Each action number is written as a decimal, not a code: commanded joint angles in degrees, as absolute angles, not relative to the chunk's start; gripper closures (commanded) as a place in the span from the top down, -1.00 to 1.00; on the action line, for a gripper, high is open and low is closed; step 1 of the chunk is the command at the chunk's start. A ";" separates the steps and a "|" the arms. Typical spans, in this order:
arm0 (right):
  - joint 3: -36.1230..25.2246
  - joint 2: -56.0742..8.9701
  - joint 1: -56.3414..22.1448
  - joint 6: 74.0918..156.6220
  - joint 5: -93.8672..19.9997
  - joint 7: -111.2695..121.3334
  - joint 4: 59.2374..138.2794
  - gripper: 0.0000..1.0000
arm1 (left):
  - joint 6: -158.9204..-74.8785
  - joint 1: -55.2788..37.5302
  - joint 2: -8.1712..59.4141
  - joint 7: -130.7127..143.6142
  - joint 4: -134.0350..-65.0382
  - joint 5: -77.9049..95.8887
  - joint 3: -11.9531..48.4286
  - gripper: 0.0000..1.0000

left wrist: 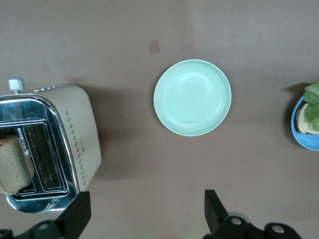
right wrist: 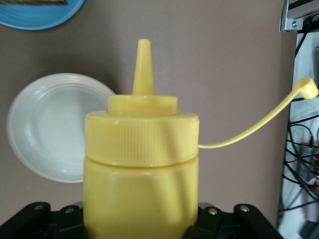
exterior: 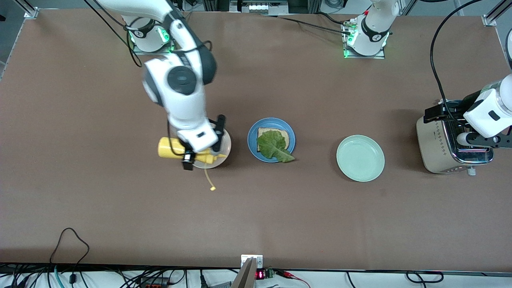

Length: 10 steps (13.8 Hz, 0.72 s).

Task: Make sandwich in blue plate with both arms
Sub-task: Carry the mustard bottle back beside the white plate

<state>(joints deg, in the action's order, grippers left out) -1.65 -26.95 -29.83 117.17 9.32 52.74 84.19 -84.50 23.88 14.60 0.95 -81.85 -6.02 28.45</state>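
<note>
Right gripper [exterior: 199, 155]: clamped on the yellow mustard bottle [right wrist: 141, 169], held sideways over the white plate [right wrist: 50, 124].
Left gripper [left wrist: 147, 211]: fingers spread wide, holding nothing, over the toaster [left wrist: 75, 134].
Blue plate [exterior: 253, 145]: mid-table, carrying one bread slice [exterior: 264, 134] under lettuce [exterior: 274, 146].
Writing: none readable.

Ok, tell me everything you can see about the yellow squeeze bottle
The yellow squeeze bottle looks like soft, glossy plastic, with a ribbed screw collar and a bare pointed nozzle. Its little cap is off, dangling on a thin yellow tether. The right gripper holds the bottle around its body, lying roughly level over the cream-white plate, beside the blue plate. Nothing else touches it.
</note>
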 commanded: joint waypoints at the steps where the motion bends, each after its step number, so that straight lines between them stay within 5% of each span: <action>1: -0.62 -22.16 -22.88 116.02 -2.76 64.64 87.62 -0.48 | -83.41 23.73 15.64 1.05 -80.59 -5.10 28.74 1.00; 10: -0.79 -22.14 1.91 103.02 -49.26 107.18 96.58 -0.45 | -81.82 27.67 18.37 0.54 -81.39 -11.75 27.60 1.00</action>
<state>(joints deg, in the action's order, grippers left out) -1.99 -22.02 -1.61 105.45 -42.69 101.04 94.10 -82.23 24.72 17.00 1.93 -82.14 -8.54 27.64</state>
